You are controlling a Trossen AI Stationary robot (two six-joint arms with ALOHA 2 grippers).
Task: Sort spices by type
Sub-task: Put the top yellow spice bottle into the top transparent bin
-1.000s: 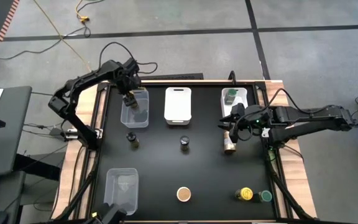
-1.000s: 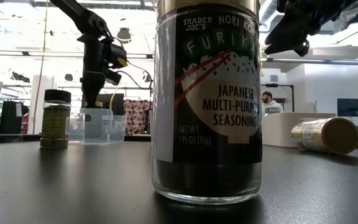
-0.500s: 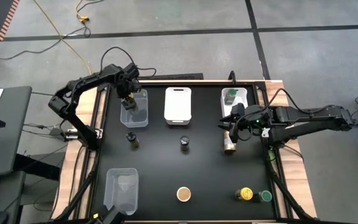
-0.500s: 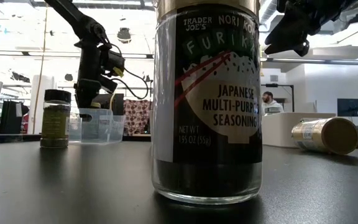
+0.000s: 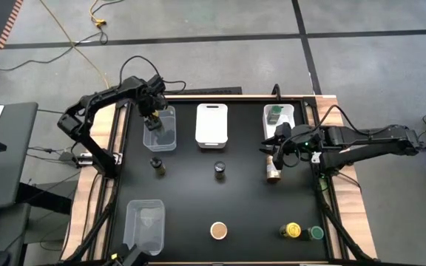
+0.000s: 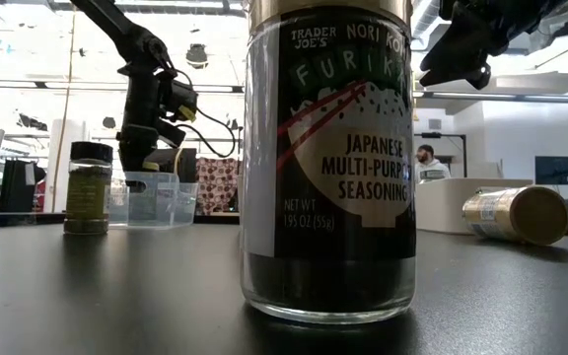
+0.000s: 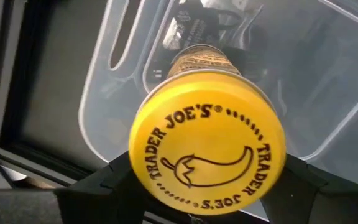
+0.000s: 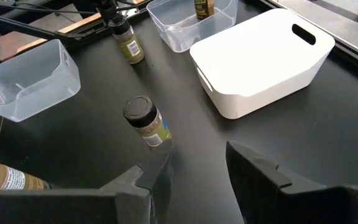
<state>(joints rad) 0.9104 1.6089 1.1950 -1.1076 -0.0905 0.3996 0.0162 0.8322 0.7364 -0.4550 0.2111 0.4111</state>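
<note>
spices [image 5: 219,230] were mostly unsorted on the worktop [image 5: 198,192]; left claw [image 7: 197,199] clamped a yellow-topped jar [image 7: 207,146] over a clear bin [image 5: 160,137]; right claw [image 8: 197,165] hung apart.

The big seasoning jar [image 6: 328,158] loses its cap past the low view's top edge. Beyond the right gripper [image 5: 278,142], the bin holds a green-capped spice jar.

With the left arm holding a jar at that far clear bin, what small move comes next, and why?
Probably lower the jar and let go. The left gripper is closed on a yellow-capped jar directly over the far-left clear bin, and the left wrist view shows the bin's open inside just beyond the jar. The right gripper hangs open above a jar lying on its side.
</note>
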